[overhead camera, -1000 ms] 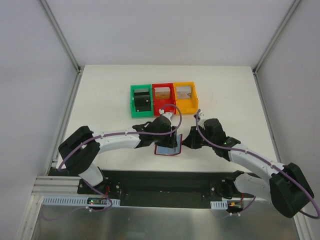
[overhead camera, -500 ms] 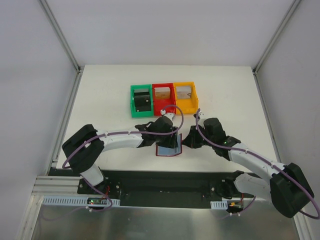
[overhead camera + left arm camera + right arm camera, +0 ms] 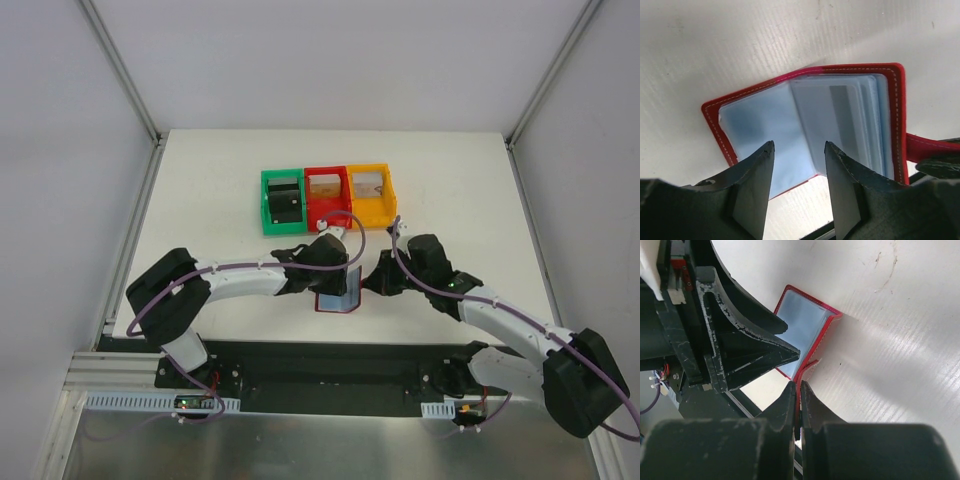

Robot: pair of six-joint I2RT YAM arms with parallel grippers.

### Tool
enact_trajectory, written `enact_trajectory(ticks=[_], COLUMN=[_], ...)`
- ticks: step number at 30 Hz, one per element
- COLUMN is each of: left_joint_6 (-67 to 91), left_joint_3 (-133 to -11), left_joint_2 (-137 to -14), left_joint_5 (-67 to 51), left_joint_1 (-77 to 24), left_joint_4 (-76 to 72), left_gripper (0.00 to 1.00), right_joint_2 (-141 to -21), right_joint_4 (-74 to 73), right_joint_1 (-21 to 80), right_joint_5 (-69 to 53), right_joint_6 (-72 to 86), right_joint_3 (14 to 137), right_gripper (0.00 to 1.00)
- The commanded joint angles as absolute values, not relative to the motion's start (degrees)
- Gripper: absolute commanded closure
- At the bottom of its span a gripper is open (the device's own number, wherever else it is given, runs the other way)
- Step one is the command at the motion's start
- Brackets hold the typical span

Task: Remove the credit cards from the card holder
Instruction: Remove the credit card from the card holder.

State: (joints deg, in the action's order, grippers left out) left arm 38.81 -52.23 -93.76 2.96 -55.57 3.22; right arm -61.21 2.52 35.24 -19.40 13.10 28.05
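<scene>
The card holder [image 3: 805, 130], a dark-red wallet with grey-blue lining, lies open on the white table near the front edge [image 3: 337, 298]. The credit cards [image 3: 847, 125] sit stacked in the clear sleeves of its right half; one shows a grey stripe. My left gripper [image 3: 799, 147] is open and hovers just above the wallet's middle fold, touching nothing. My right gripper [image 3: 797, 386] is shut on the wallet's red tab strap [image 3: 927, 145] at its right edge, and that half [image 3: 802, 325] stands tilted up. The left gripper's fingers [image 3: 750, 347] show close beside it.
Three small bins stand in a row behind the arms: green [image 3: 283, 203] with a black block [image 3: 286, 205], red [image 3: 327, 192] and yellow [image 3: 372, 193]. The table's front edge and a black rail [image 3: 320, 365] lie just below the wallet.
My left gripper has barely moved over the wallet. The wallet's right half has risen, so it looks narrower from above. My right gripper has shifted slightly left.
</scene>
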Motion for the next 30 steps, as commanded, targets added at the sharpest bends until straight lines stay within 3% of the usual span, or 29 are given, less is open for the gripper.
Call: enact_trajectory(ticks=[1,10,30], left_joint_6=[39.2,38.2,36.7], left_joint_3=[-50.8,-51.9,-56.1], left_joint_2=[-91.1,-87.2,-91.7], left_joint_5=[5.4,1.3,-1.2], left_joint_1=[-56.2,-56.2,-56.9], left_joint_4=[4.6,2.9,3.3], left_gripper=[0.54,0.41,0.42], right_joint_2=[-59.7,-60.0,-60.6], right_joint_4=[3.0,3.1,3.2], right_joint_1=[35.6,35.7,35.9], right_joint_5=[-20.5,-20.6,-20.9], right_joint_6=[12.4,12.3,12.3], right_joint_3=[30.5,30.5,31.3], right_gripper=[1.00,1.00,1.00])
